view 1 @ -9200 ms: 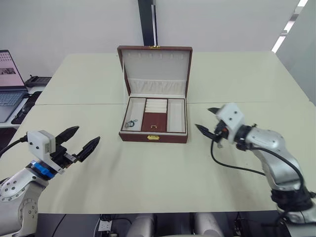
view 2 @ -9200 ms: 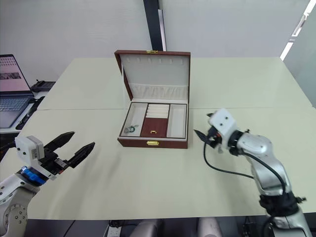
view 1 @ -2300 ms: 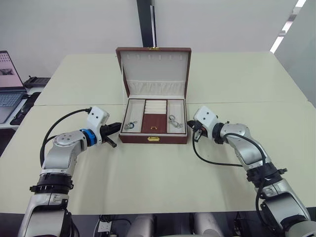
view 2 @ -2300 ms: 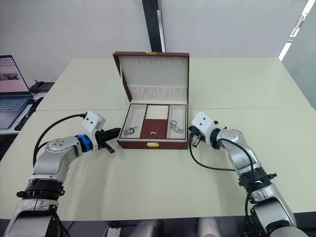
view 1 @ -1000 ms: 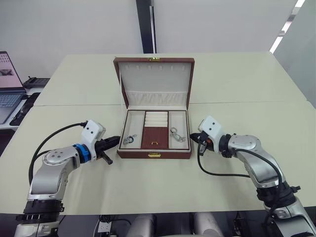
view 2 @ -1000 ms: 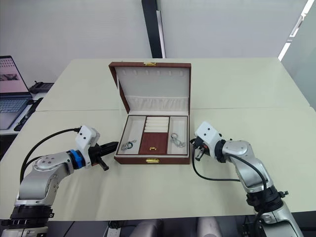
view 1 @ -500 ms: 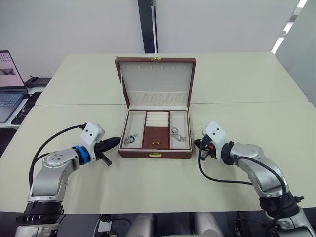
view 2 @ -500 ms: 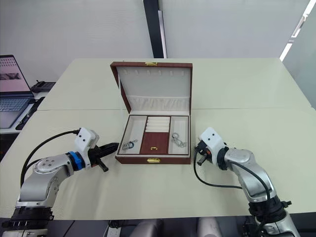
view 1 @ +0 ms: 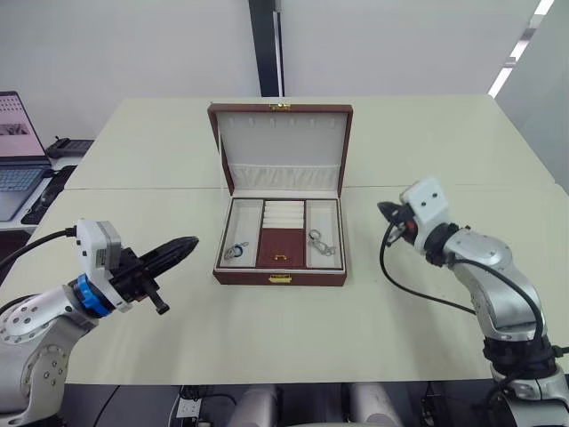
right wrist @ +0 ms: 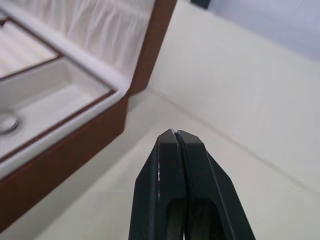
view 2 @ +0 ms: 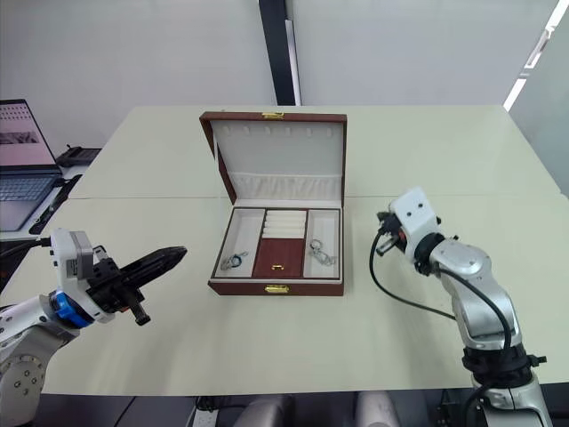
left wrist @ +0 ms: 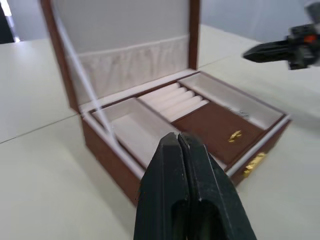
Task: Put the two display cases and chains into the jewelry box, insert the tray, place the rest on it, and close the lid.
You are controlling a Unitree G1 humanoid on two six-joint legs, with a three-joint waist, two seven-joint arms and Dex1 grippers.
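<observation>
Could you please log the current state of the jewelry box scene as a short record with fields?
jewelry box: on the table, lid upright and open
tray: seated inside the box
trinkets: one in the left side compartment, one in the right
left gripper: shut, empty, left of the box
right gripper: shut, empty, right of the box
laptop: far left

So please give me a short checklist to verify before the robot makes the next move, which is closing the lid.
1. Tray seated in the jewelry box: ok.
2. Two trinkets on the tray, one in the left compartment, one in the right: ok.
3. Nothing hanging over the box rim: ok.
4. Lid closed: not ok, it stands upright.
5. Left gripper and right gripper shut, empty and off the box: ok.
6. Display cases and chains under the tray: cannot tell.
</observation>
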